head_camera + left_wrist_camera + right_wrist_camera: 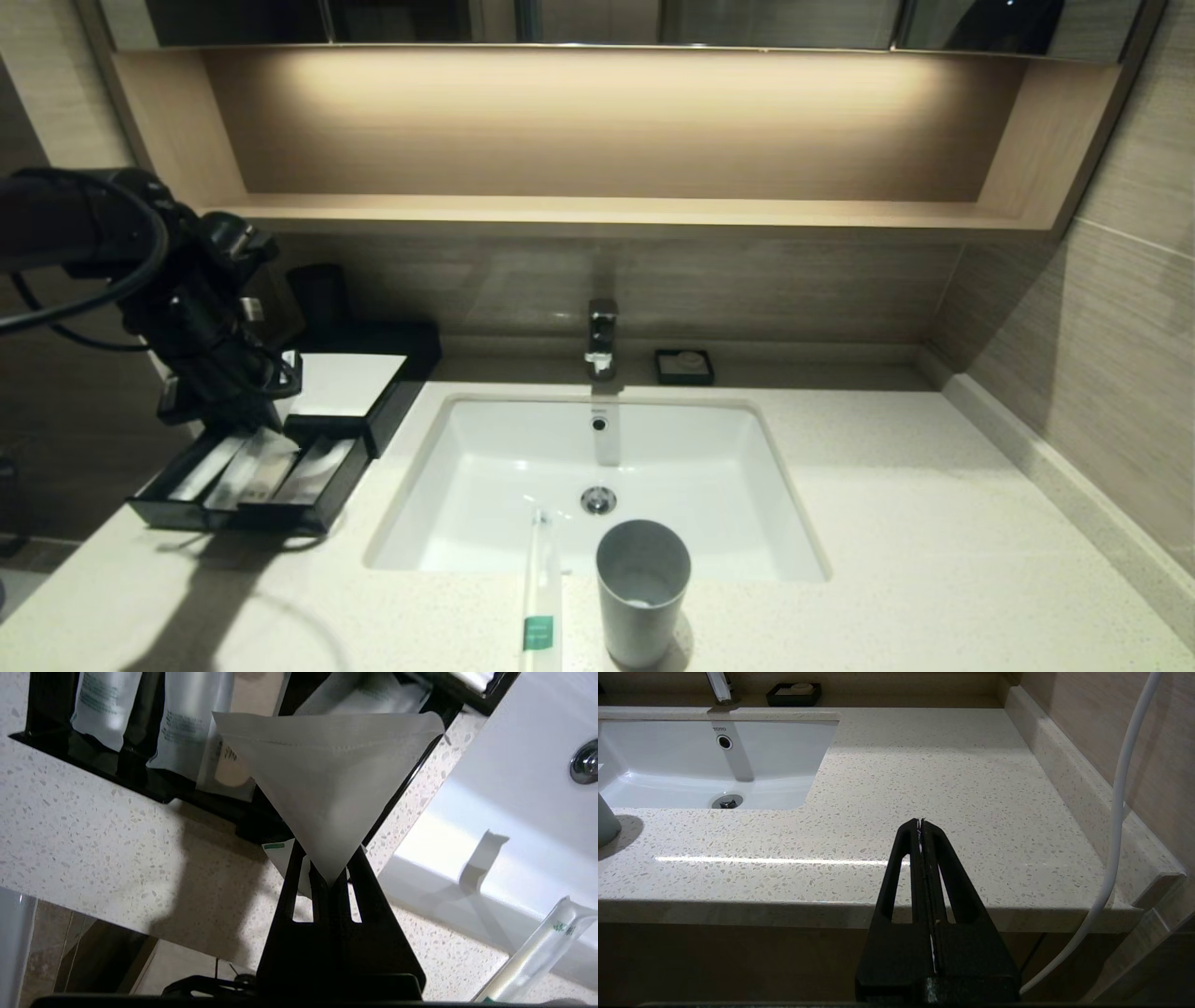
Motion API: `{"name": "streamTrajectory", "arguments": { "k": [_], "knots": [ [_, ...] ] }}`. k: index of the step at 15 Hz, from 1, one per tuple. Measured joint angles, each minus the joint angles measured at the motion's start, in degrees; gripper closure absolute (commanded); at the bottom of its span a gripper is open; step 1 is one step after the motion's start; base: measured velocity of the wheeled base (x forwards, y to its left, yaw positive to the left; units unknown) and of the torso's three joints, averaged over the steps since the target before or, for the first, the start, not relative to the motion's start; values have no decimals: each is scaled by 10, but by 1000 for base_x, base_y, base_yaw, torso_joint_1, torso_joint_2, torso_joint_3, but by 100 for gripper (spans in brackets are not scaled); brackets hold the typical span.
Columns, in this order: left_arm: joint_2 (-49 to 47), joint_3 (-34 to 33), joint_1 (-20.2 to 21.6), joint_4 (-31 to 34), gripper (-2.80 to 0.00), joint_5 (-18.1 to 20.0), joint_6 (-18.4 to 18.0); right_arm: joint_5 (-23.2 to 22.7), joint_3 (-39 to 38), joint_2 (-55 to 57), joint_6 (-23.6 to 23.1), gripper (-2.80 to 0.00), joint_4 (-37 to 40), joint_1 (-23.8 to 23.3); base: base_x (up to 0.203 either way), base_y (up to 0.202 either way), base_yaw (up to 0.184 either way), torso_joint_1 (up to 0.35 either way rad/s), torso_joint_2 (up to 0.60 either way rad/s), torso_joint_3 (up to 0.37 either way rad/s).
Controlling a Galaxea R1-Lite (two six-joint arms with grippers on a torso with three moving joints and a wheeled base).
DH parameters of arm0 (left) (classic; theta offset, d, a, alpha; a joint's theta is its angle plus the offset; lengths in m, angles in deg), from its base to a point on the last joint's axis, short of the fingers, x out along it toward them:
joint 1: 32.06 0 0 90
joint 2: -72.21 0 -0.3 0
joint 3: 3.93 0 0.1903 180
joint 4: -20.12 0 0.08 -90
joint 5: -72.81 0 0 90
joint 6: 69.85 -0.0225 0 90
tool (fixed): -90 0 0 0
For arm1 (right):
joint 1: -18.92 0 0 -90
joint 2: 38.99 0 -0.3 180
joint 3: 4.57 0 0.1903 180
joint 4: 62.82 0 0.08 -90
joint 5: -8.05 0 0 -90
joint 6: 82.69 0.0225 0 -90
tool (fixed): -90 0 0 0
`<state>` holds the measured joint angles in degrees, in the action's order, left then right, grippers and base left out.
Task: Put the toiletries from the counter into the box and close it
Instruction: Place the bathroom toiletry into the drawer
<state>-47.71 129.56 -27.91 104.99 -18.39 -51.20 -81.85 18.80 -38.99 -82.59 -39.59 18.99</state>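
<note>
Bathroom vanity: pale speckled stone table [896, 523] with a white sink [504, 476] set in, wooden shelf niche [597, 210] above.

The packet [327, 779], flat and translucent white, is pinched by one corner in the left gripper [329, 882]; its jaws are clenched on that corner and the packet fans out toward the box drawer. The left gripper [257, 415] hangs over the drawer [252, 485], which is pulled out at the front of the black box [350, 383] at the table's left end. The drawer's compartments already hold several pale wrapped sachets [105, 704].

1 cream wrapped stick [540, 597] with a green band lies on the table's front edge, its far end reaching over the sink rim, just beside a grey cup [642, 588].

Tap [602, 336] behind the sink; small black soap dish [684, 366] beside it.

Right gripper [921, 826]: idle, off the table's front edge at the right end, jaws pressed together, holding nothing.
</note>
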Motion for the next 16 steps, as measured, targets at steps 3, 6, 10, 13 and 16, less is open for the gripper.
{"name": "streamTrajectory", "arguments": {
  "k": [3, 6, 10, 13, 16],
  "knots": [
    [-8, 0, 11, -21, 0, -8, -1, 0, 0, 0, 0, 0, 0, 0, 0, 0, 0, 0, 0, 0],
    [-19, 0, 22, -31, 0, -16, -3, 0, 0, 0, 0, 0, 0, 0, 0, 0, 0, 0, 0, 0],
    [-37, 0, 46, -53, 0, -17, -11, 0, 0, 0, 0, 0, 0, 0, 0, 0, 0, 0, 0, 0],
    [-48, 0, 58, -60, 0, -17, -18, 0, 0, 0, 0, 0, 0, 0, 0, 0, 0, 0, 0, 0],
    [-59, 0, 67, -60, 0, -16, -20, 0, 0, 0, 0, 0, 0, 0, 0, 0, 0, 0, 0, 0]
  ]
}}
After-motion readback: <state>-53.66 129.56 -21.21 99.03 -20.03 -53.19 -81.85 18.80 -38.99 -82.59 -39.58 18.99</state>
